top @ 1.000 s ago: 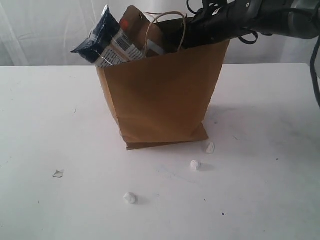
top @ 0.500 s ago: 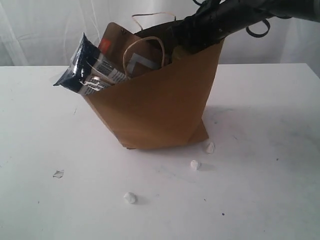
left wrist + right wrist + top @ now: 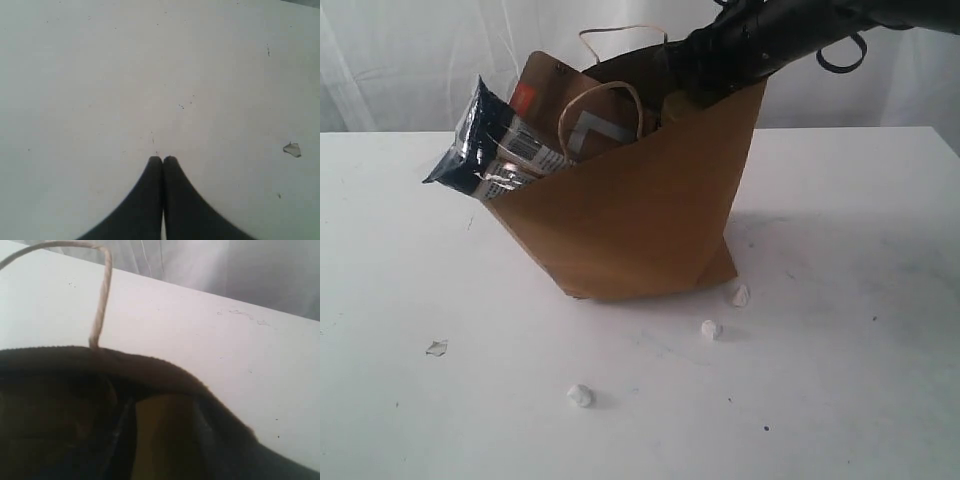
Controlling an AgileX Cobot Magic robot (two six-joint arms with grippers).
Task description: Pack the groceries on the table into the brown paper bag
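Brown paper bag (image 3: 640, 220): is being kept on the worktop (image 3: 850, 370) near its middle, leaning, with the mouth edge slanting down toward the left of the exterior view.
Cord handles (image 3: 612, 92): are being shown above the mouth, one loop in front and one behind.
Long blue-white packet (image 3: 485, 150): is being carried in the bag, its upper end poking out over the low left edge.
Brown pouch (image 3: 545, 85): is being propped upright inside the bag behind the packet, with an orange mark near its top corner.
Right arm (image 3: 770, 35): is being reached down from the upper right into the bag's mouth.
Right claw: is being hidden by the bag wall. The wrist view gives only dark shapes around something yellowish (image 3: 162, 432), so its opening and any hold cannot be told.
Left claw (image 3: 162, 160): is being held over bare worktop, fingertips pressed together with nothing between them.
White scraps (image 3: 710, 329): are being left on the worktop in front of the bag, three in all, apart from it.
Clear shard (image 3: 437, 347): is being left alone toward the left.
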